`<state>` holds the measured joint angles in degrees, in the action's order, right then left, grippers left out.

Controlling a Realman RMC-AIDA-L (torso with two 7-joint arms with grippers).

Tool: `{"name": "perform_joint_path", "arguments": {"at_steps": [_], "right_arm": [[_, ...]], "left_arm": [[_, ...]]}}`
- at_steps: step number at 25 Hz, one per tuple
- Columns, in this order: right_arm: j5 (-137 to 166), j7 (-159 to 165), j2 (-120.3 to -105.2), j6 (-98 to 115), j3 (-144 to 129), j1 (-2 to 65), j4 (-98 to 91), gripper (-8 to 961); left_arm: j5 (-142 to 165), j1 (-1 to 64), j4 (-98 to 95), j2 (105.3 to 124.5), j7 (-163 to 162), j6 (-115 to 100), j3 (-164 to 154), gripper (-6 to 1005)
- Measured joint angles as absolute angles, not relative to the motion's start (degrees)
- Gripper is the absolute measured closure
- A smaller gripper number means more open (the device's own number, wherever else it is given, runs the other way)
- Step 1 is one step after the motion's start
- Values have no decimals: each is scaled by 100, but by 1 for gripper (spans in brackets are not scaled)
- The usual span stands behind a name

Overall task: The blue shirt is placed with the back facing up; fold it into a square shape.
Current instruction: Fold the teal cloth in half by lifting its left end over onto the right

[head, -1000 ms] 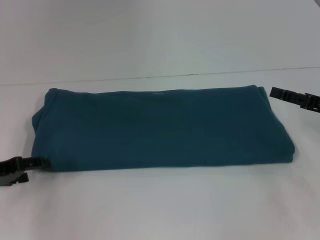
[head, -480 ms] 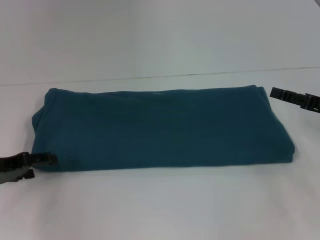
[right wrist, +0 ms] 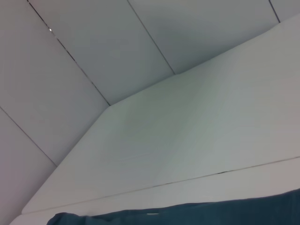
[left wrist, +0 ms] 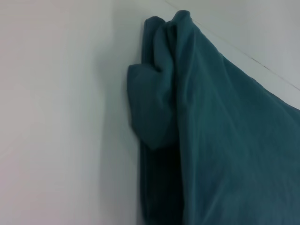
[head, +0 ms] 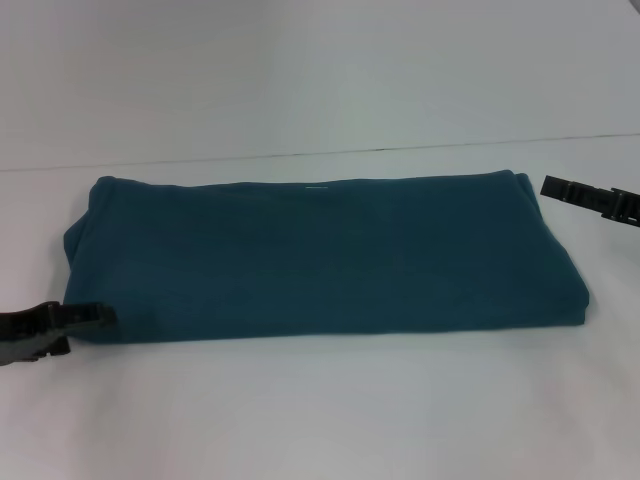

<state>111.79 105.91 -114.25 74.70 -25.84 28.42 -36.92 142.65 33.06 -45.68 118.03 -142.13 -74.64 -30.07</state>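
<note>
The plain dark teal-blue short-sleeved T-shirt of soft matte fabric (head: pixel 320 255) is lying on the white table (head: pixel 320 410), already folded down into a long wide band running across the middle of the head view. Its left end looks a bit lumpy, and the left wrist camera shows that end (left wrist: pixel 211 140) bunched into a few rounded folds.

The black left gripper (head: pixel 85 318) is down at the shirt's near-left corner, fingertip right at the fabric edge and looking like it touches it. Honestly I can't tell how far open it is, but it has no cloth pinched.

The black right gripper (head: pixel 560 189) hangs just off the far-right corner, not touching the shirt, nothing in it, but can't tell if it's open or closed. Its wrist camera only catches a strip of blue shirt (right wrist: pixel 187 213) along the table.
</note>
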Motion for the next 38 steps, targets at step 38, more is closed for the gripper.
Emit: {"name": "perform_joint_path", "arguments": {"at_steps": [38], "right_arm": [[11161, 10591, -11425, 7479, -2583, 2839, -3692, 236]], "left_arm": [[14262, 3710, -4271, 11786, -14228, -7010, -3304, 90]]}}
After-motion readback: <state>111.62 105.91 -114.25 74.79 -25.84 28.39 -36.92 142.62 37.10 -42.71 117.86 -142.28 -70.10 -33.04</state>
